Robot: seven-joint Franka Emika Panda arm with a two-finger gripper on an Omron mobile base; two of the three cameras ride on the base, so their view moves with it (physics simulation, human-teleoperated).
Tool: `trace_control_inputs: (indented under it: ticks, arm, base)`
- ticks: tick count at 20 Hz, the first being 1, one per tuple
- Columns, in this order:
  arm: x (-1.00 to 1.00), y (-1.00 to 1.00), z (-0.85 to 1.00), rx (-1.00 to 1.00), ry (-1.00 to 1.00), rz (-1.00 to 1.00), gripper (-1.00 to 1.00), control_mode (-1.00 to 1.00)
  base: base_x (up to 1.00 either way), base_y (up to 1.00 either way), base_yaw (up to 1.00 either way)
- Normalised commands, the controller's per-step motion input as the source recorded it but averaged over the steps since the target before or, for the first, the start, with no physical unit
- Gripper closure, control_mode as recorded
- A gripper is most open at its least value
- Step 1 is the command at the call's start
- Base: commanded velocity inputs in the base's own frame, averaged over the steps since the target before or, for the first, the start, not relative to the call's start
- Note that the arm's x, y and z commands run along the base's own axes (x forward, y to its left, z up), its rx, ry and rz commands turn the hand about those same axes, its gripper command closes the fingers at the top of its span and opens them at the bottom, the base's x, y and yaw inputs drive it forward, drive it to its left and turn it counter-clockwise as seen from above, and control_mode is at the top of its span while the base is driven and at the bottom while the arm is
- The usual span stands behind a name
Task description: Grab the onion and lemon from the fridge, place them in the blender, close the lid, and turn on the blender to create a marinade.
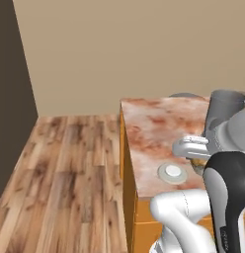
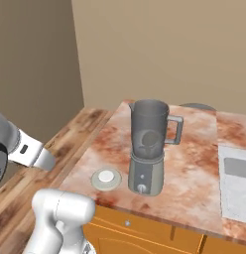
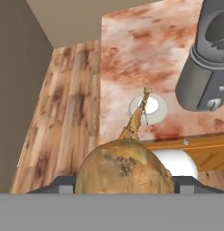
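Note:
In the hand view the tan-brown onion sits between my gripper fingers, its thin stem pointing at the counter. The gripper is shut on it, held above the counter's left front corner. Just beyond the stem tip, the flat grey lid with a white centre lies on the counter, left of the blender. The base views show the lid beside the blender, whose jar stands uncovered. The lid lies near the counter's front edge, just left of my arm. The lemon and the fridge are out of view.
The reddish marble counter sits on orange cabinets with a drawer knob. A pale grey panel lies in the counter at the right. Wooden floor stretches to the left of the counter, bounded by beige walls.

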Motion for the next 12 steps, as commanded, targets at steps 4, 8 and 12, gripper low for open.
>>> trace_control_inputs:
  ticks: [4, 8, 12]
  arm:
    - [0.0, 0.0, 0.0, 0.0, 0.0, 0.0, 1.0, 1.0]
    - [0.0, 0.0, 0.0, 0.0, 0.0, 0.0, 1.0, 1.0]
    - [0.0, 0.0, 0.0, 0.0, 0.0, 0.0, 1.0, 1.0]
  base:
    - [0.09, 0.53, -0.29]
    - [0.36, 0.01, -0.17]
    - [0.35, 0.0, -0.12]
